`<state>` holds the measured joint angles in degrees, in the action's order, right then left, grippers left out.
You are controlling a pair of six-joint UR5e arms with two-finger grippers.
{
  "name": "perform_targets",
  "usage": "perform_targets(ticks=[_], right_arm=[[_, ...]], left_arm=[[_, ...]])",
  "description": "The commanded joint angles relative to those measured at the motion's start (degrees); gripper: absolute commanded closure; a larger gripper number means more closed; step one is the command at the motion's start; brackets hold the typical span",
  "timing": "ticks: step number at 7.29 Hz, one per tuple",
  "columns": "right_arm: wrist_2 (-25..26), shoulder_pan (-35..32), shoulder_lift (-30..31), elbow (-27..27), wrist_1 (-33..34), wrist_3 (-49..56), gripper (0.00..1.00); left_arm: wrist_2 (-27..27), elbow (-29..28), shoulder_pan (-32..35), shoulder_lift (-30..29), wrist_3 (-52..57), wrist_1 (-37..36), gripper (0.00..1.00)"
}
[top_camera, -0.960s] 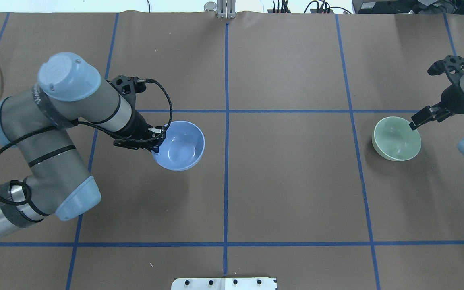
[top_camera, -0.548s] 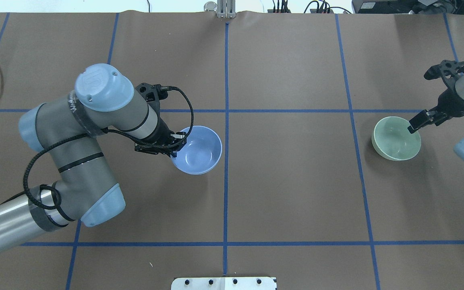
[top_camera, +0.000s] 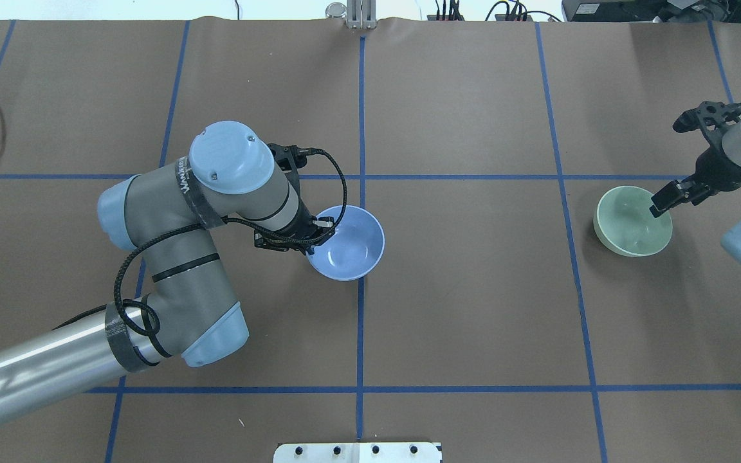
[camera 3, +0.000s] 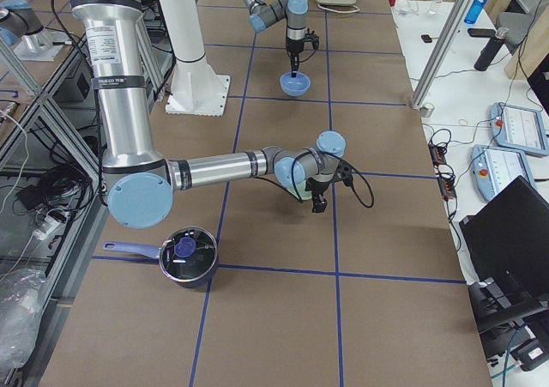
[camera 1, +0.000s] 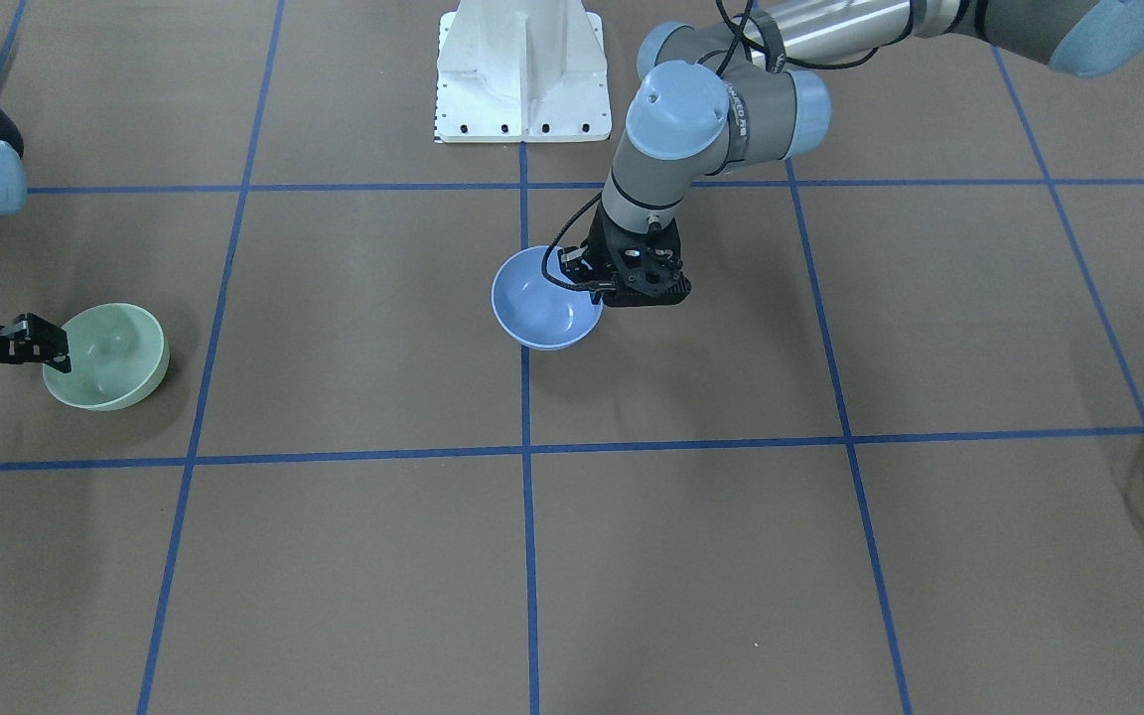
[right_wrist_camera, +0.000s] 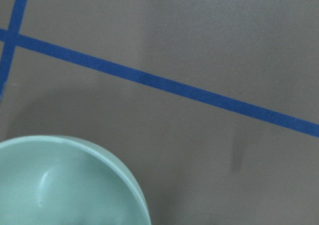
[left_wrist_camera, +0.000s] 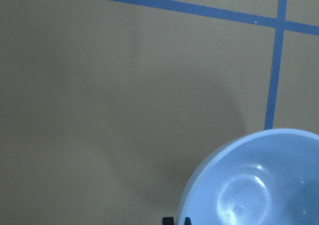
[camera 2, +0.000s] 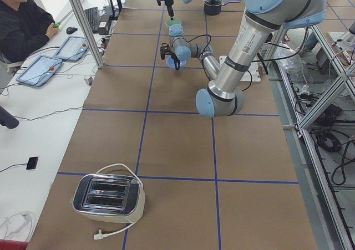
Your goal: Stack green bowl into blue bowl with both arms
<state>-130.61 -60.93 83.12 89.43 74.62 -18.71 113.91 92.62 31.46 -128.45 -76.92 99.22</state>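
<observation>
Toaster (camera 2: 108,199), saucepan (camera 3: 189,256) at table (top_camera: 473,289) ends, well apart from blue bowl (top_camera: 348,247)

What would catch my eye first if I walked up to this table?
Probably the big grey left arm bending over the middle of the table, with the left pincer clamped on the rim of a blue bowl. Next comes the green bowl, far off on the robot's right, where the right pincer sits at its rim.
</observation>
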Motion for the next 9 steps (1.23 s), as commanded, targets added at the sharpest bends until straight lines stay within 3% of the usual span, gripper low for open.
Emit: perform_targets(ticks=[1, 3, 4, 9], right_arm=[[0.0, 0.3, -0.1, 0.0, 0.0, 0.1, 0.53], [-0.1, 0.7, -0.2, 0.0, 0.0, 0.0, 0.8], [-0.1, 0.8, -0.2, 0.0, 0.1, 0.0, 1.0], [-0.6, 0.7, -3.4, 2.1, 0.1, -10.3, 1.0]], left_arm=[[-0.3, -1.2, -0.4, -1.0, -0.3, 0.1, 1.0], [-0.3, -1.9, -0.5, -1.4, -0.4, 0.1, 1.0], [-0.4, -3.0, -0.5, -2.2, -0.5, 0.4, 1.0], [-1.6, -3.9, -1.4, -2.8, -0.9, 1.3, 1.0]])
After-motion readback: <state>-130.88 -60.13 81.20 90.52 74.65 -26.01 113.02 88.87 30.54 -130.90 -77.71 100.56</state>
